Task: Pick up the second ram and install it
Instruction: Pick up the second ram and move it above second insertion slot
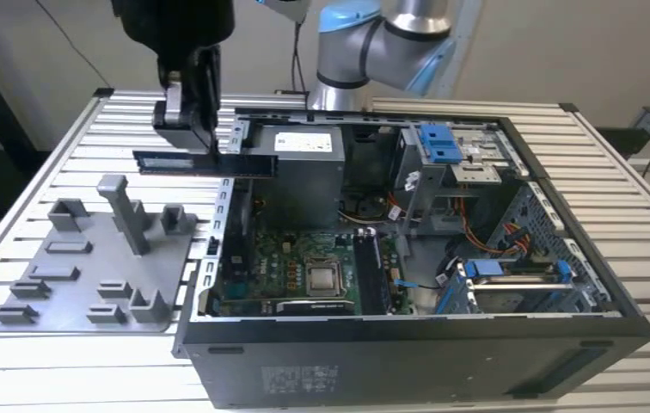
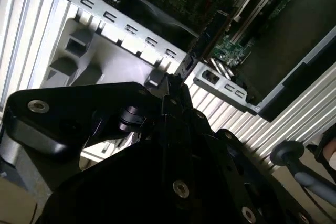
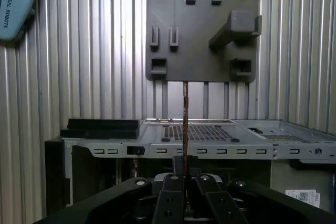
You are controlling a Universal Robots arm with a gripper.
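In the exterior view my gripper point(image 1: 190, 144) hangs above the left wall of the open computer case point(image 1: 417, 344), shut on the second ram point(image 1: 233, 163). The ram is a thin dark stick held level and on edge, jutting out to both sides of the fingers, with its right end over the case's rim. The first wrist view looks along the stick: the ram point(image 3: 185, 119) appears as a thin vertical line rising from between the black fingers point(image 3: 169, 192), crossing the case's metal rim point(image 3: 220, 141). The motherboard point(image 1: 302, 271) lies on the case floor below.
The grey holder tray point(image 1: 78, 297) with blocks and posts sits on the slatted table at the exterior view's left, and also appears in the first wrist view point(image 3: 202, 51). Inside the case are a power supply point(image 1: 308, 172), blue drive brackets point(image 1: 440, 142) and cables point(image 1: 497, 241).
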